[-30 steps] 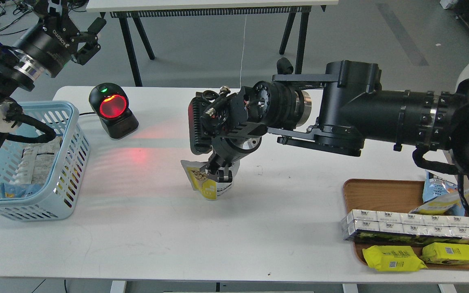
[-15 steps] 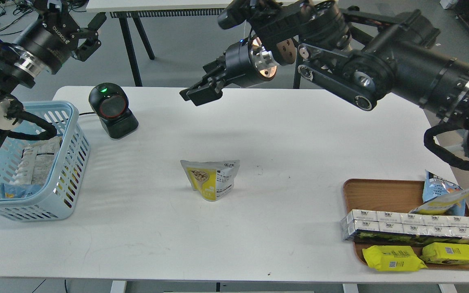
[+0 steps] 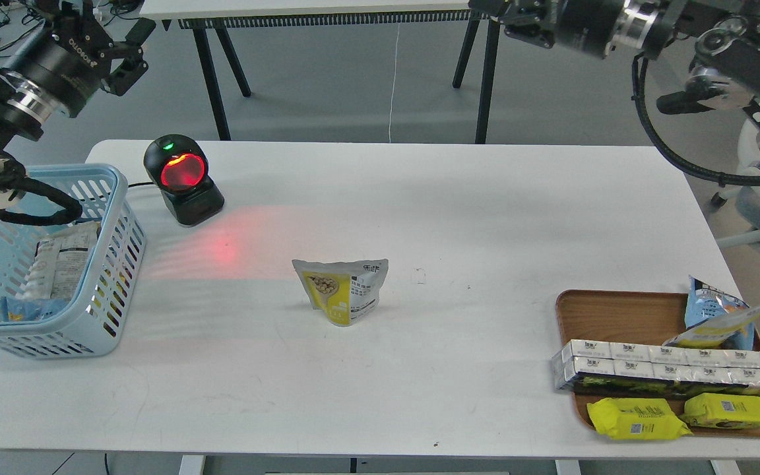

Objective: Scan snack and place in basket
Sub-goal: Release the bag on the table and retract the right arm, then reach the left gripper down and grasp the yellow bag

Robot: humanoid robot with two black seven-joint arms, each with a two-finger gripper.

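One snack [image 3: 342, 290] stands upright at the table [image 3: 419, 396] centre, ungrasped. One basket [image 3: 99, 264] sits at the left edge. One scanner [image 3: 183, 179] stands near the far-left corner. Left gripper [image 3: 130, 53]: open, empty. Right gripper: outside the view.

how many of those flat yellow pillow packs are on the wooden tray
2. Both lie at the front edge of the wooden tray: one yellow pack at the front left, the other just to its right. The row of white boxes could hide more.
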